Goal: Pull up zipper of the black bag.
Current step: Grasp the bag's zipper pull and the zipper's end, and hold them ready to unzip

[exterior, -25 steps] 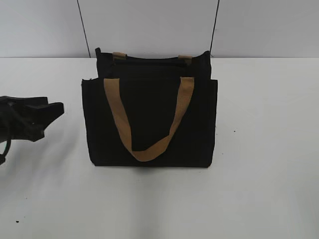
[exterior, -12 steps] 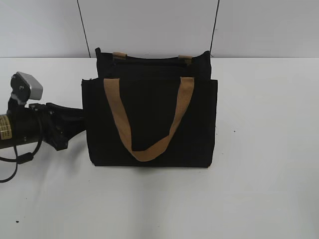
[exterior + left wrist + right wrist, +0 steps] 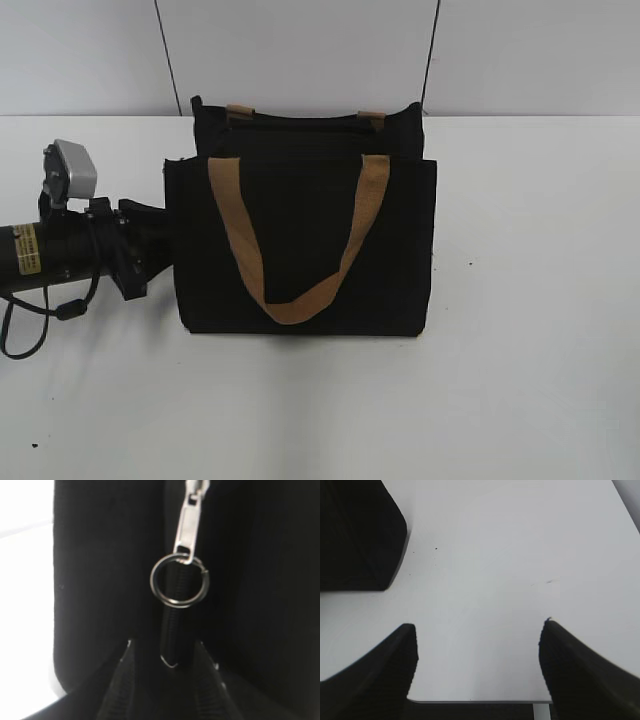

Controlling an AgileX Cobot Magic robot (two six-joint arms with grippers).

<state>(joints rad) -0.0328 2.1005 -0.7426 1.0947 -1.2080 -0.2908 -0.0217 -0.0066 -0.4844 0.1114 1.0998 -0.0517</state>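
The black bag (image 3: 300,240) stands upright mid-table, its tan handle (image 3: 290,300) hanging down the front. My left gripper (image 3: 152,245) is against the bag's left end. In the left wrist view the bag's fabric (image 3: 100,580) fills most of the frame. The black zipper (image 3: 172,630) runs down the middle, with a silver pull tab and ring (image 3: 180,582) above it. My left gripper (image 3: 162,647) is open, its fingers on either side of the zipper's lower end, below the ring. My right gripper (image 3: 477,630) is open and empty over bare table, and does not show in the exterior view.
The white table (image 3: 520,380) ends at a grey wall behind the bag. In the right wrist view a corner of the bag (image 3: 355,535) shows at the upper left, and the table's edge (image 3: 480,700) lies just under the fingers.
My left arm has moved right from the table's left edge until its gripper reached the bag's left end. The bag has not moved.
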